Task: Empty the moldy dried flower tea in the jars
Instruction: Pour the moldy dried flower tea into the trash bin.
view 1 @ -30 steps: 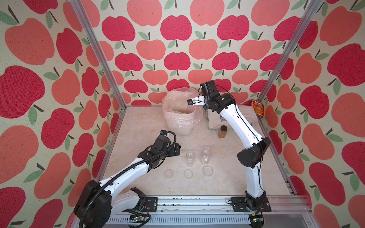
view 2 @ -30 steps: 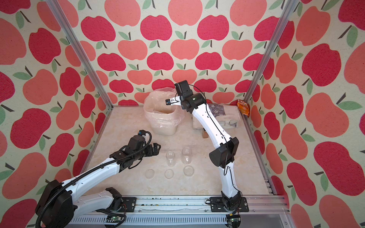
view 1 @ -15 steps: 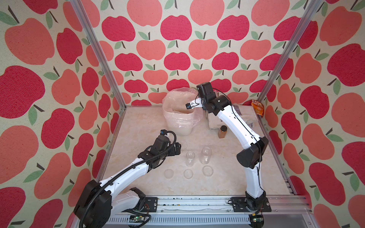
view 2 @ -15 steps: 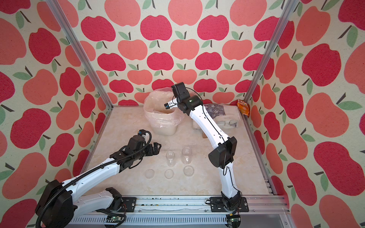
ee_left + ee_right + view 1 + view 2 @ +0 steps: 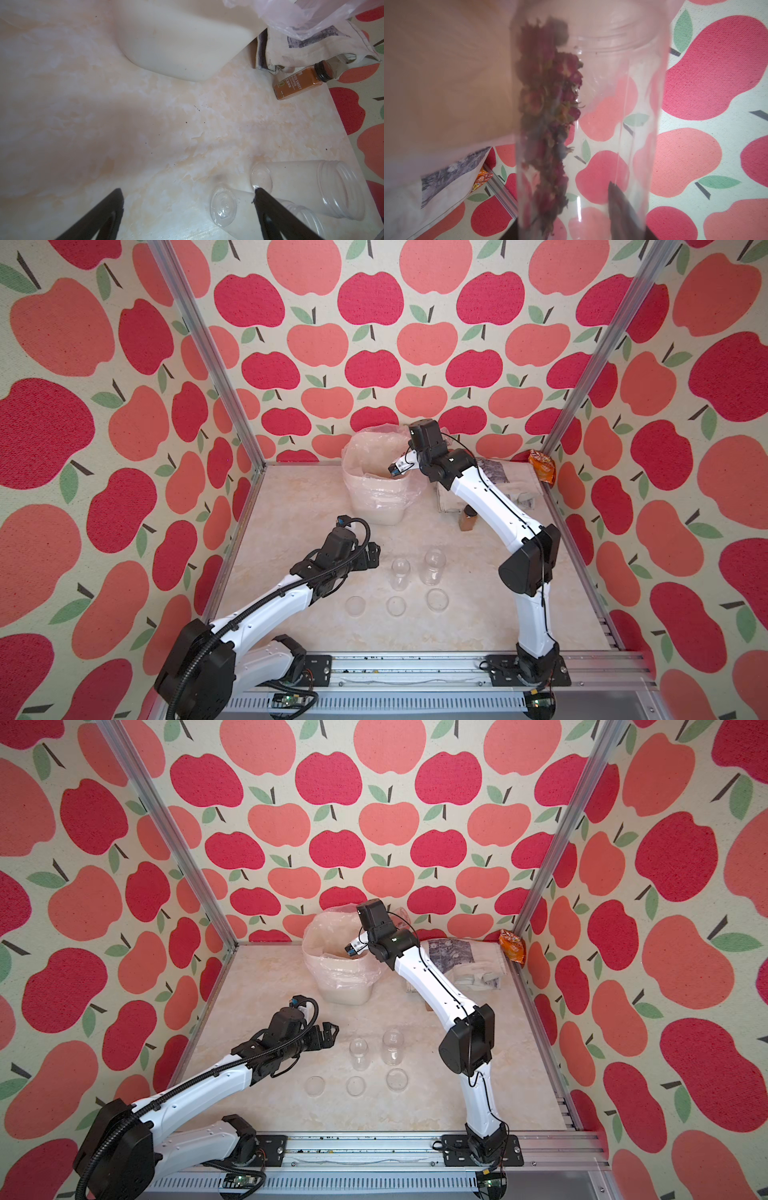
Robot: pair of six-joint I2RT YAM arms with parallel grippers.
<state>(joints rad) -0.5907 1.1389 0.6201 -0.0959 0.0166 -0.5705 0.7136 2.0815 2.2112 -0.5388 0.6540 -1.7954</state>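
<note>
Table (image 5: 291,510): flat top with a glossy cream and peach marble pattern.
Left gripper (image 5: 330,1034): two black tapered fingers spread wide with nothing between them, above the table left of the middle, just beside the empty jars.
Lids (image 5: 355,605): three clear, flat, round discs in a row near the front edge.
Empty jars (image 5: 400,574): two clear plastic cylinders with threaded mouths. They stand upright side by side just behind the lids.
Bin (image 5: 376,506): smooth white plastic tub with rounded corners, lined with a crinkled clear bag, at the back edge near the middle.
Right gripper (image 5: 395,468): clamped on the held jar, over the bin's open top.
Held jar (image 5: 602,124): clear, smooth cylinder with a threaded mouth; a dark finger presses against its wall.
Dried flower tea (image 5: 550,104): shrivelled dark red and olive buds, crumbly, lying in a long band along one wall of the held jar and reaching towards its mouth.
Spice bottle (image 5: 291,83): small, amber, with a black cap and orange-brown powder inside. It is right of the bin.
Cloth bag (image 5: 498,481): crumpled off-white fabric with a grey print, at the back right.
Packet (image 5: 542,466): crinkled, orange, in the back right corner.
</note>
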